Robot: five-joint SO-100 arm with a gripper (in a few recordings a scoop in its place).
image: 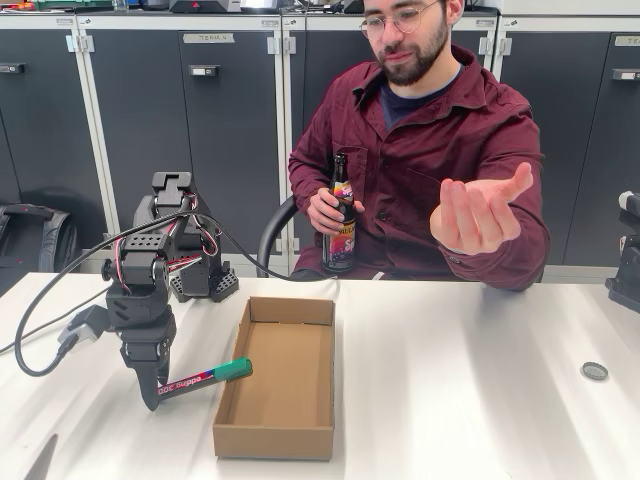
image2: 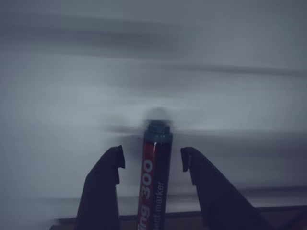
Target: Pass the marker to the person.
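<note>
Marker [image: 203, 378] sits in the open gripper [image: 152, 392], its pink back end between the jaws with the green cap slanting up over the left wall of the cardboard box [image: 285, 375]. In the wrist view the jaws stand beside the barrel with gaps, so they don't grip it. Across the table [image: 470, 400], the person [image: 430, 130] offers an upturned hand [image: 478, 212] to receive it, the other holding a bottle [image: 340, 220].

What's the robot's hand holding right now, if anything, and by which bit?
The robot's hand holds nothing; its jaws are open around the rear end of the marker's pink barrel. The green cap end sticks out free.
</note>
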